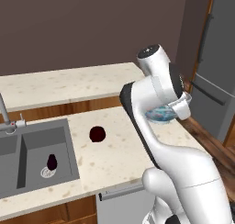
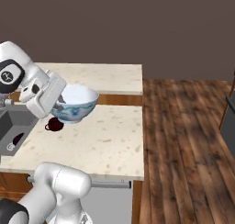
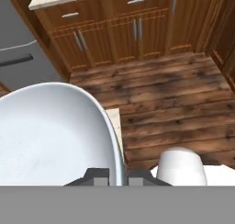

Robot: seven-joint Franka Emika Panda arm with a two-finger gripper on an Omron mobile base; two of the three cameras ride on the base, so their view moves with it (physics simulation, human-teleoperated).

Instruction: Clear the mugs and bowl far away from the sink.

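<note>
End effector [image 2: 61, 100] pinches the bowl [image 2: 75, 103] by its rim at 9 o'clock, lifted above the bench [image 2: 110, 140]. Glossy, rigid, probably slippery and breakable; 1-sided rim grip may tilt.

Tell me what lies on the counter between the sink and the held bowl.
One dark maroon mug stands on the counter between the sink and the bowl, seen in the left base view.

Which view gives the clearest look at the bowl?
The right base view: the bowl shows whole, held up over the counter. The left base view has the arm covering most of it; the hand view gives its white inside and rim.
</note>
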